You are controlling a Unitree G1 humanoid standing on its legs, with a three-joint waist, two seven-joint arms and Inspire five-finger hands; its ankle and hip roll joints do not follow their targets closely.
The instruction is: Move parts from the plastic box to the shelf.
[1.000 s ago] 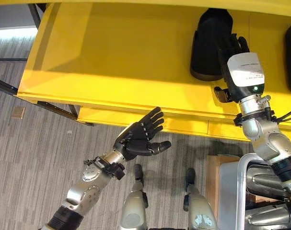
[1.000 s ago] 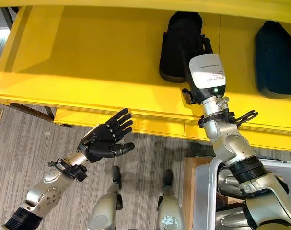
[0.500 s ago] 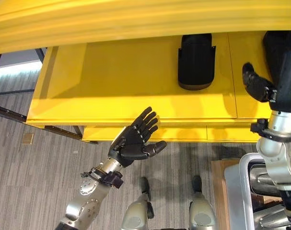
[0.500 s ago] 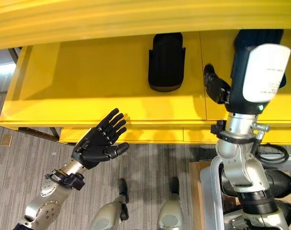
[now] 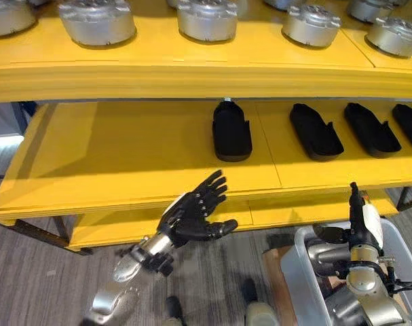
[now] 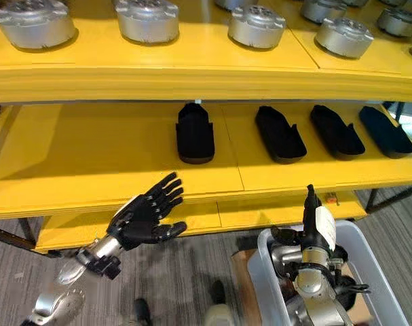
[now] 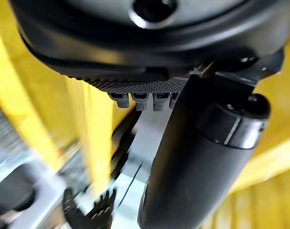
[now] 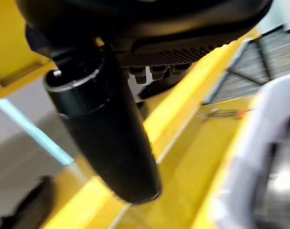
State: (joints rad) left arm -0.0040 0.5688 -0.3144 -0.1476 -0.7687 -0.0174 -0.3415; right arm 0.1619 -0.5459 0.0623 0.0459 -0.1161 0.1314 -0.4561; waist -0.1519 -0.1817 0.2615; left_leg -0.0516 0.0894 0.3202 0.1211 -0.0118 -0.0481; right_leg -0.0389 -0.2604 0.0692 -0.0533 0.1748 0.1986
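The left hand (image 5: 195,212) is spread wide with nothing in it, held up in front of the yellow shelf (image 5: 124,146). The right hand (image 6: 313,227) sits low over the plastic box (image 6: 368,265) — I cannot tell if its fingers are curled. Four black parts (image 5: 231,131) lie in a row on the shelf, above and beyond both hands. Round silver parts (image 5: 97,20) sit one level higher up.

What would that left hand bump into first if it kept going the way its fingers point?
Probably the front edge of the yellow shelf. The left hand is open, its fingers pointing up toward that edge, though depth is hard to judge.
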